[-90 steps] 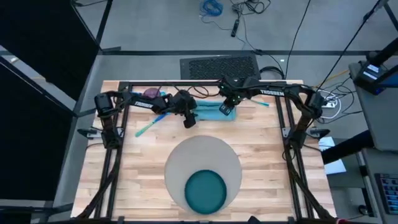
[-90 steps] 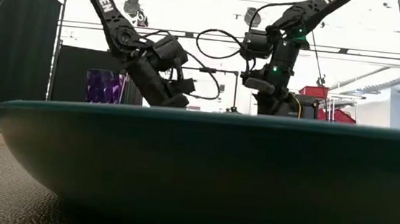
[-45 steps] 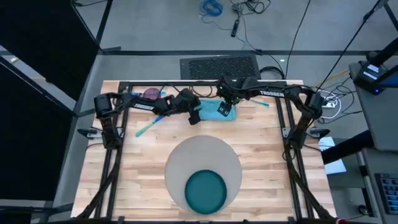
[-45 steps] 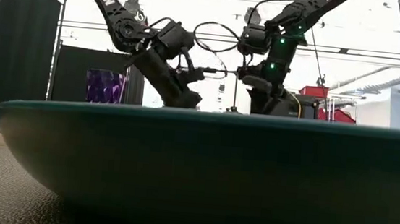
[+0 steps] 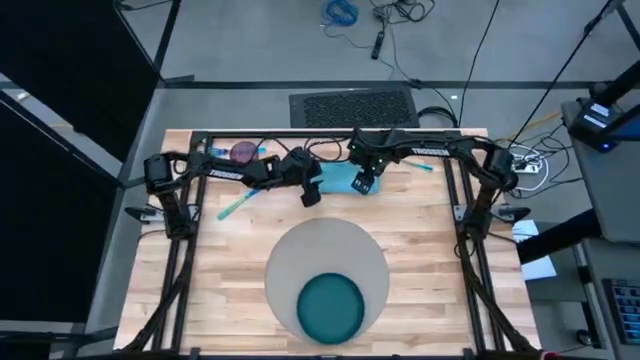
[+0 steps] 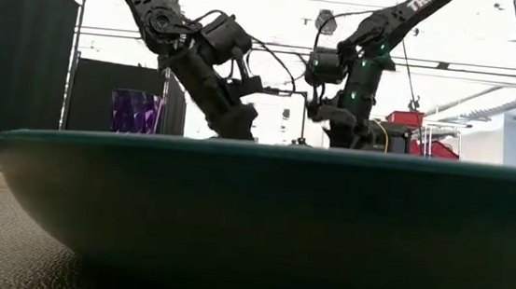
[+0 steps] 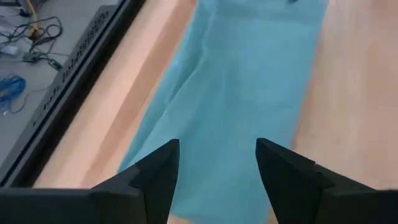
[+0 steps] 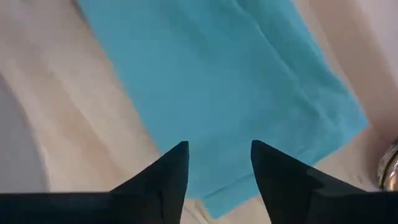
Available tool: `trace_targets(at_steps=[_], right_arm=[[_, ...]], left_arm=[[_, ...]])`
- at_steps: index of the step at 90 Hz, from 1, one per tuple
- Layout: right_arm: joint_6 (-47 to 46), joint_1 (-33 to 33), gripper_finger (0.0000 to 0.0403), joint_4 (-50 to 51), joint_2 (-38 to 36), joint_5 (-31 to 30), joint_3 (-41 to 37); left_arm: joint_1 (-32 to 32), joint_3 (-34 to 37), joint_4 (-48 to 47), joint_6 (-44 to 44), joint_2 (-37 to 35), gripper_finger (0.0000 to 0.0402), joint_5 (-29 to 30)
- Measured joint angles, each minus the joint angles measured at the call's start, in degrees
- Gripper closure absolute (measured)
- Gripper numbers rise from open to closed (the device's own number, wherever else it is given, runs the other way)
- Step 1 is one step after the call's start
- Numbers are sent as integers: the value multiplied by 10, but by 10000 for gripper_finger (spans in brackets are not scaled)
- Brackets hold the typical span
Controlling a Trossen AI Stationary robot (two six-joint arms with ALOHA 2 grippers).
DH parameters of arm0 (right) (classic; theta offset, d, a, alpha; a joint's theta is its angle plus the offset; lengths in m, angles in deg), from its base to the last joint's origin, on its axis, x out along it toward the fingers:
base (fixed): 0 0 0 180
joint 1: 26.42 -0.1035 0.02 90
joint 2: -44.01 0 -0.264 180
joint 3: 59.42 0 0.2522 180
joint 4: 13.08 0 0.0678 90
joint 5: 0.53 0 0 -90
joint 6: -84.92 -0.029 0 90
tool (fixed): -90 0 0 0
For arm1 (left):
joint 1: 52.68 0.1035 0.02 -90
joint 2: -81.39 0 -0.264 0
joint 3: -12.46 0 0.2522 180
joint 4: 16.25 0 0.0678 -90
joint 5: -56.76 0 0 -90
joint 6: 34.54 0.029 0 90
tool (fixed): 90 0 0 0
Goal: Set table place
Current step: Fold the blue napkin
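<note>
High view showed the table (image 5: 420,235) carrying the round grey placemat (image 5: 300,250) near its near edge, midway between the side edges, with a dark teal plate (image 5: 331,307) lying on the placemat's near part. A light blue napkin (image 5: 340,178) lay flat near the far edge, about the middle of the table. The left gripper (image 5: 311,196) hung over the napkin's left end, and the right gripper (image 5: 364,184) hung over its right end. Both stood close to each other, well apart from the placemat.

Left wrist view had the left gripper (image 7: 217,174) with its fingers spread, nothing between them, and the napkin (image 7: 249,93) spread below. Right wrist view had the right gripper (image 8: 219,171) likewise released, with the napkin (image 8: 211,81) under it and a strip of grey placemat (image 8: 18,149) at one side.

A purple cup (image 5: 243,151) stood near the far left corner, and a teal utensil (image 5: 240,203) lay on the wood to the left of the napkin. Low view showed the plate (image 6: 252,210) filling the foreground.
</note>
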Motion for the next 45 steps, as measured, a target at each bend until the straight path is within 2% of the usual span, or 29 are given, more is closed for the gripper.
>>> trace_targets(at_steps=[18, 31, 45], right_arm=[[46, -1, 387, -18, 30, 0, 0], [18, -1, 400, -22, 52, 1, 1], [-98, -10, 400, -29, 73, 12, 3]], left_arm=[[-37, 0, -31, 0, -29, 204, 24], [-56, 0, -62, -2, -44, 204, 47], [-67, 0, -83, -4, -51, 204, 65]])
